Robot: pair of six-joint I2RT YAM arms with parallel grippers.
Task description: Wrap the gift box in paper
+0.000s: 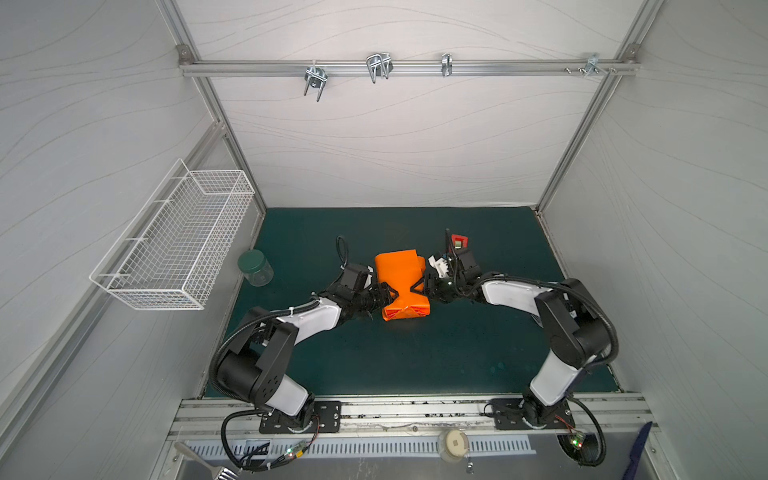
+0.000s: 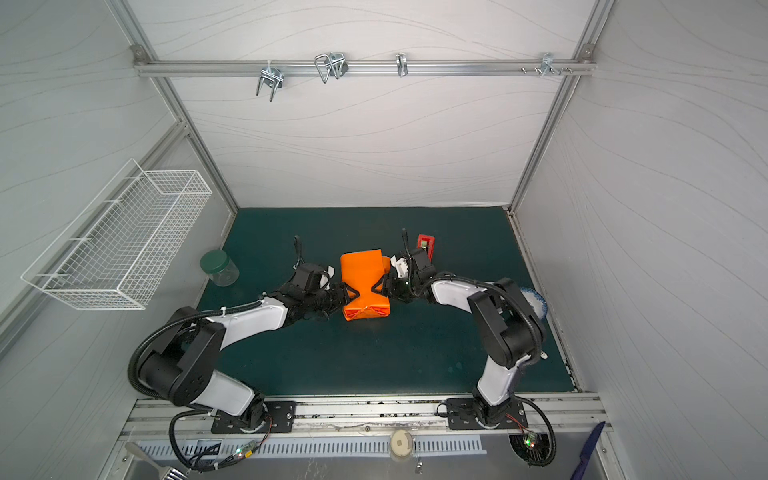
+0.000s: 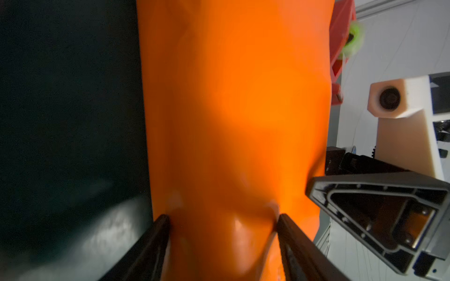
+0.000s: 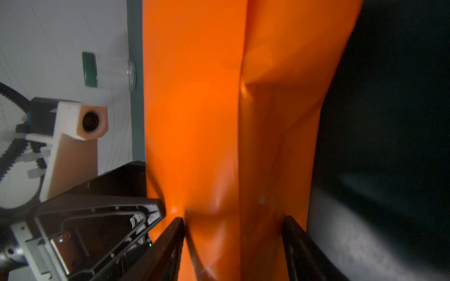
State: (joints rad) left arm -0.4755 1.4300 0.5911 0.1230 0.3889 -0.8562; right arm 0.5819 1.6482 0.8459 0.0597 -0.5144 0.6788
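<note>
Arms bowed inward, left pincer [image 1: 392, 294] and right pincer [image 1: 417, 286] are part open at the paper [image 1: 398, 269].

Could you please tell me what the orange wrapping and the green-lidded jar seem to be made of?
The paper: thin, smooth, glossy sheet; it creases sharply and shows highlights. The jar: clear glass or plastic, see-through; its green lid looks plastic.

Both arms reach inward with bent elbows, wrists facing each other. Left tool [image 3: 223, 219] and right tool [image 4: 233, 220] are each part open at the paper [image 1: 399, 270] from opposite sides.
</note>
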